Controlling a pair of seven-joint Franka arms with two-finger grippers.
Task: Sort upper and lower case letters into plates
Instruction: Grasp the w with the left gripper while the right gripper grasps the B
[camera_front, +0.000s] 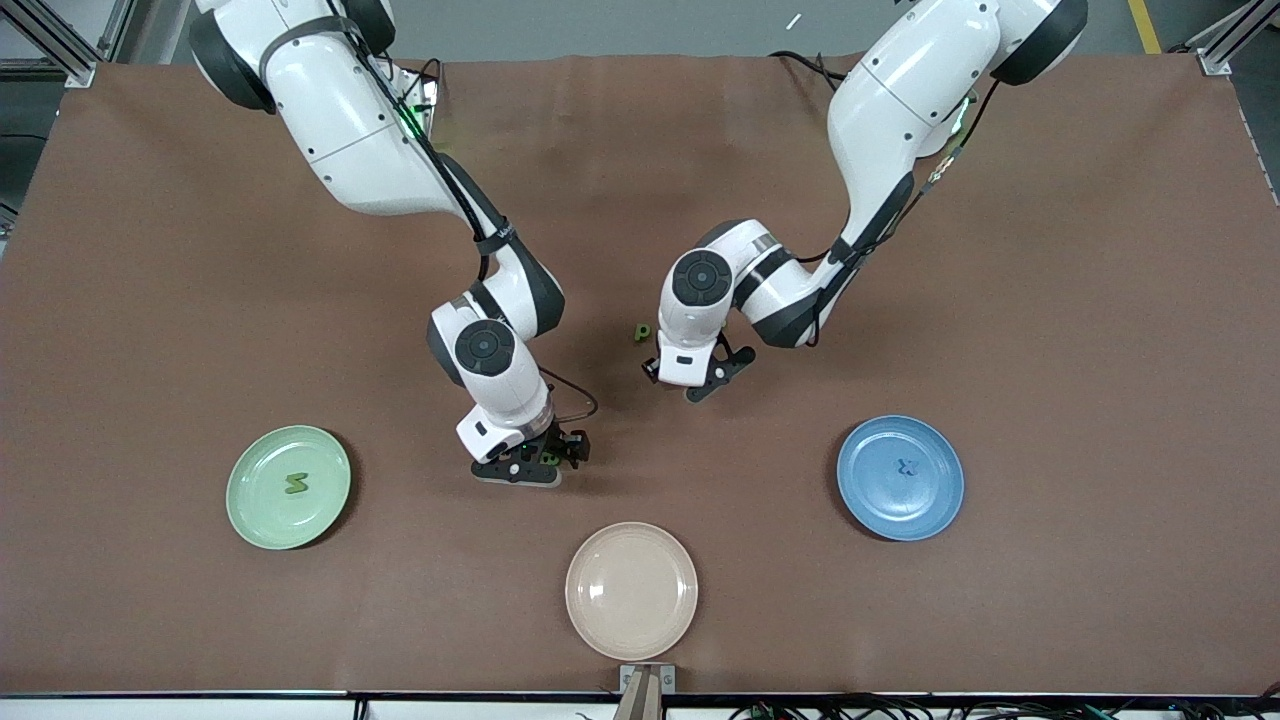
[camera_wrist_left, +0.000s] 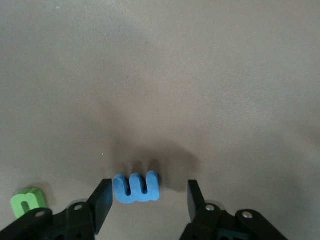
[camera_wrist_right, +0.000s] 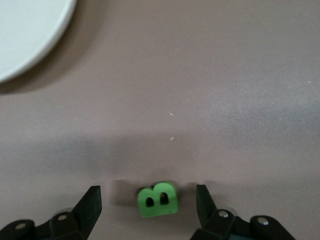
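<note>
My left gripper (camera_front: 697, 386) is open and low over the table; in the left wrist view (camera_wrist_left: 147, 202) its fingers stand on either side of a blue letter (camera_wrist_left: 136, 186), which lies close to one finger. A green letter (camera_wrist_left: 29, 201) lies beside it, and it also shows in the front view (camera_front: 642, 332). My right gripper (camera_front: 530, 463) is open; in the right wrist view (camera_wrist_right: 148, 202) its fingers stand on either side of a green B (camera_wrist_right: 158, 199). The pale green plate (camera_front: 250, 520) holds a green M (camera_front: 296, 485). The blue plate (camera_front: 940, 510) holds a blue letter (camera_front: 906, 466).
A cream-beige plate (camera_front: 631, 590) lies near the table's front edge, between the two coloured plates; its rim shows in the right wrist view (camera_wrist_right: 25, 35). The brown table top (camera_front: 1080, 300) is bare toward both ends.
</note>
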